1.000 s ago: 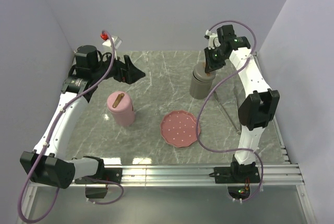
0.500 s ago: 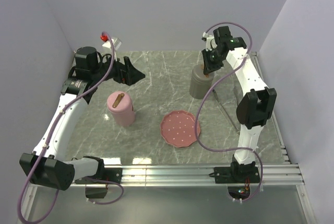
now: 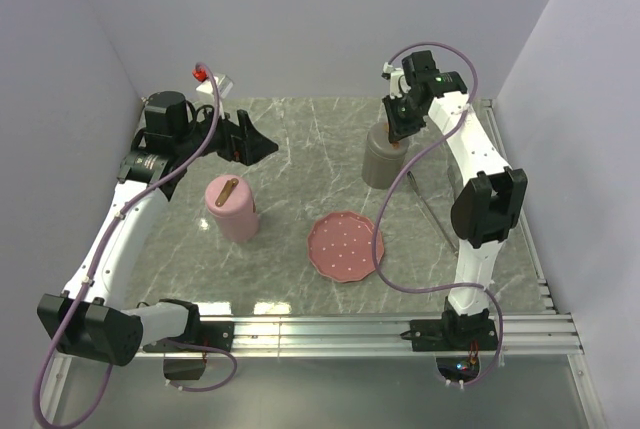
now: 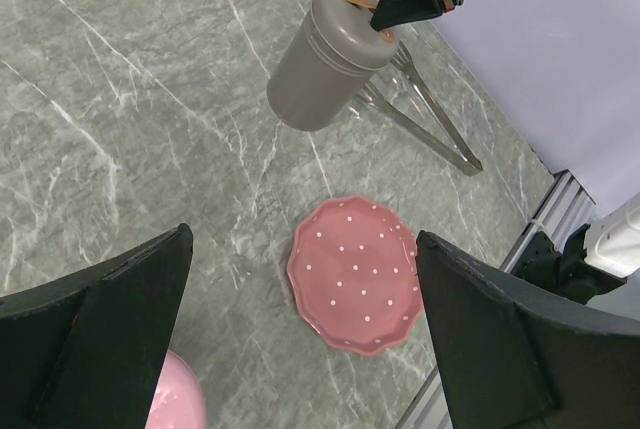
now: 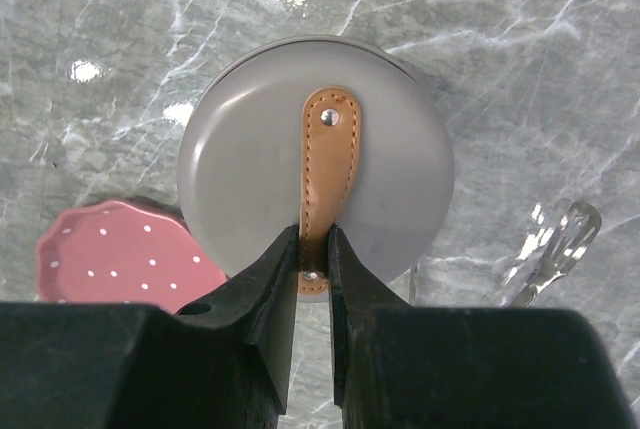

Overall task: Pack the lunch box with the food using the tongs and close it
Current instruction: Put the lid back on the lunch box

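Right tool [image 5: 315, 254] pinches the strap [image 5: 330, 164] of the grey lunch box [image 3: 383, 164]; left tool [image 3: 255, 141] gapes, empty.
Near the table's far-left corner the left tool hangs with its jaws spread wide. A pink container [image 3: 233, 209] stands left of centre, and a pink plate [image 3: 346, 246] (dotted, scalloped) sits toward the near edge. The lunch box stands toward the far-right corner, lid on. The tongs [image 4: 440, 109] lie flat just beside it, on the right-edge side.
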Controlling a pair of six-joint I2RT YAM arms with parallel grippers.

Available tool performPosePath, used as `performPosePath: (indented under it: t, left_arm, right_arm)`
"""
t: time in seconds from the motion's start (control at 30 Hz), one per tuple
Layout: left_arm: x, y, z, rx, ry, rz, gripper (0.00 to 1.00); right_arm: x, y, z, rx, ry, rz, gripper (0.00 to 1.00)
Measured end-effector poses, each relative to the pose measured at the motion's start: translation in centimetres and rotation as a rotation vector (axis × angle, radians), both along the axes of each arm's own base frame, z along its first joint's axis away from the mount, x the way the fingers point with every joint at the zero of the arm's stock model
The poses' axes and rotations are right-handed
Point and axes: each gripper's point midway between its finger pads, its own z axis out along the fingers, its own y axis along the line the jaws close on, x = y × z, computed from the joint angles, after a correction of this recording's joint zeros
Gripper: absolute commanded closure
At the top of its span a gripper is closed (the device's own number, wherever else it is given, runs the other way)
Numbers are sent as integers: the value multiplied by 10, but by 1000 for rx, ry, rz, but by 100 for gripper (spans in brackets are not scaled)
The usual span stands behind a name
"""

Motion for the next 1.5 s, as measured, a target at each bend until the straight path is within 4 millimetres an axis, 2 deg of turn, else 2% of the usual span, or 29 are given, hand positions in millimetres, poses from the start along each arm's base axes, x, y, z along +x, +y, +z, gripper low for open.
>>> performPosePath:
  t: [0.63, 1.23, 1.5]
  left_arm:
    - [0, 0, 0, 0, -1, 0, 0]
    - [-1, 0, -6, 2, 13, -1, 1]
    - [-1, 0, -10, 4, 19, 0, 1]
  right_arm:
    - [7, 4, 19, 16, -57, 8, 100]
    - [4, 4, 17, -23, -57, 28, 100]
    - [4, 4, 9, -26, -31, 31, 100]
